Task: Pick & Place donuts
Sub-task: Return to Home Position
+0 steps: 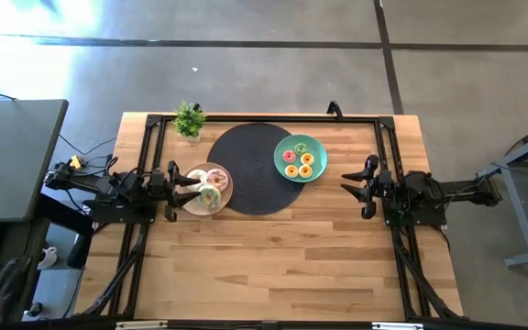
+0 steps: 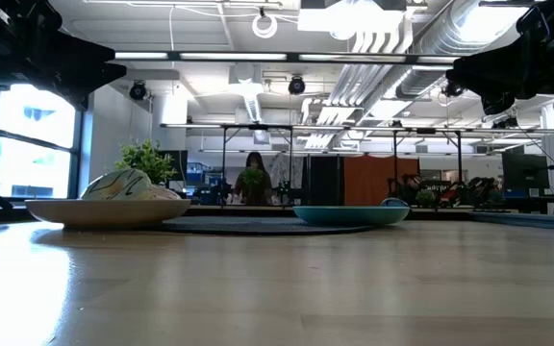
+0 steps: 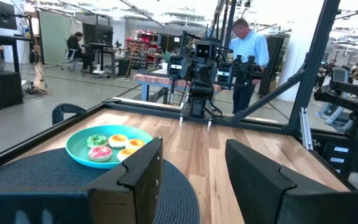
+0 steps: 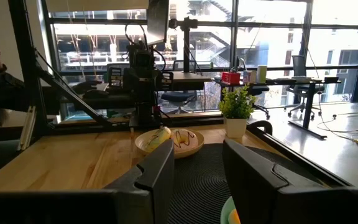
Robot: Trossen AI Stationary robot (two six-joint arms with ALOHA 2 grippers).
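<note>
Seen from straight above, a light wooden table fills the middle of the frame. A round dark mat lies at its upper centre.

A teal plate rests on the mat's upper right edge. It holds the small donuts: one green, one pink, and three yellow to orange, packed close together.

A beige plate overlaps the mat's left edge. It carries the larger donuts, one with green swirled frosting, one pink, one cream.

A small potted plant stands near the table's upper left corner.

The left gripper reaches in from the left of the frame, over the left edge of the beige plate. Its jaws stand part open and hold nothing.

The right gripper comes in from the right, over bare wood just right of the teal plate. Its jaws are also part open and hold nothing.

In the table-level view both plates sit low across the middle, beige at left and teal at right.

In the left wrist view, a person in a light blue shirt stands beyond the far side of the table, in the upper middle of the frame.
</note>
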